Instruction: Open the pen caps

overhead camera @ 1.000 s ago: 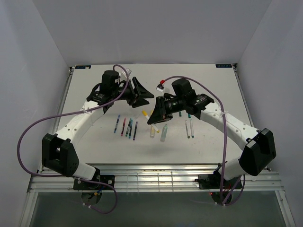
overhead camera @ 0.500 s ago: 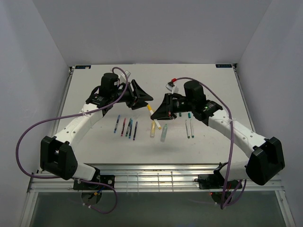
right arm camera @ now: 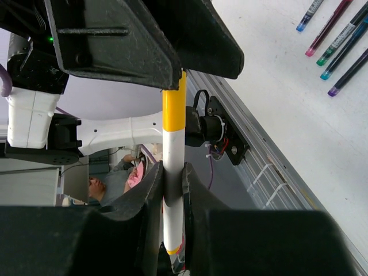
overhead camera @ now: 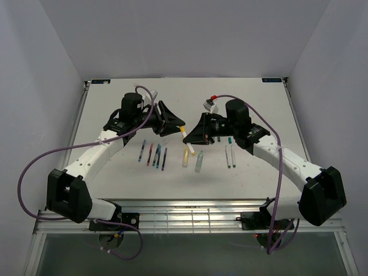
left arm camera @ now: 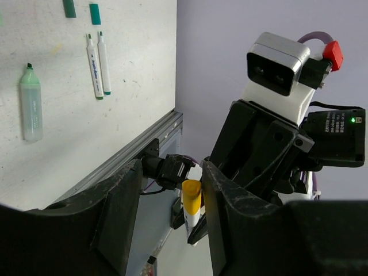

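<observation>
My right gripper (right arm camera: 172, 192) is shut on the white barrel of a slim pen (right arm camera: 172, 152) and holds it above the table. The pen's yellow cap (right arm camera: 173, 106) points at my left gripper. In the left wrist view the yellow cap (left arm camera: 191, 194) sits between the open fingers of my left gripper (left arm camera: 171, 204), close to the right finger (left arm camera: 230, 213). In the top view the two grippers meet over the table's middle, left (overhead camera: 175, 122) and right (overhead camera: 188, 138), with the pen (overhead camera: 187, 142) between them.
Several slim dark pens with coloured ends (overhead camera: 154, 154) lie left of centre. A yellow highlighter (overhead camera: 186, 157), a pale-green highlighter (overhead camera: 199, 162), two uncapped white pens (overhead camera: 230, 155) and two loose green caps (overhead camera: 224, 139) lie to the right. The table's near rail (overhead camera: 184, 204) runs in front.
My right arm has risen a little and turned with the pen. The pen's yellow cap end has come in between my left gripper's open fingers.
</observation>
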Robot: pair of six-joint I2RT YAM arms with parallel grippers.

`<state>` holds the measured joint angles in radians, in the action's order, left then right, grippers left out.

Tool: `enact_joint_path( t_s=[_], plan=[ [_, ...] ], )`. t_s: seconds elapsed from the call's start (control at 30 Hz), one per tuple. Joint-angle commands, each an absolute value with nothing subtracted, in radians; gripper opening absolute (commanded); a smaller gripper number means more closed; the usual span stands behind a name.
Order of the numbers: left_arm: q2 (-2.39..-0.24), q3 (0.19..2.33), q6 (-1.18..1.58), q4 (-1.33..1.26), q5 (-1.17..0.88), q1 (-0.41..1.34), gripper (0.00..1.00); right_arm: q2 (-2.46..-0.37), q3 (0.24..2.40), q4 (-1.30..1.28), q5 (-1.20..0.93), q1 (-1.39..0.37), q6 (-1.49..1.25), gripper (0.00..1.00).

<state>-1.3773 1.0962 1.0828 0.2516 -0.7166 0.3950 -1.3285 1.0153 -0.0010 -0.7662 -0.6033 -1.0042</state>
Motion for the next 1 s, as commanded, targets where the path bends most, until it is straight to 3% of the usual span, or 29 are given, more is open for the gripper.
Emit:
enact_joint_path(
  t_s=[0.0,0.43,0.97],
  plan=[
    [-1.324,1.088,1.101,0.209,-0.744,0.394,0.56,-1.328,1.006,0.087,-0.778,-0.600,-1.035,0.08],
    [-1.315,1.054,1.144,0.164,-0.769,0.397,0.49,-1.318,0.910,0.216,-0.746,-0.600,-1.138,0.08],
    [-1.331,1.035,1.172,0.126,-0.778,0.406,0.48,-1.361,0.833,0.422,-0.756,-0.600,-1.278,0.08]
  ],
)
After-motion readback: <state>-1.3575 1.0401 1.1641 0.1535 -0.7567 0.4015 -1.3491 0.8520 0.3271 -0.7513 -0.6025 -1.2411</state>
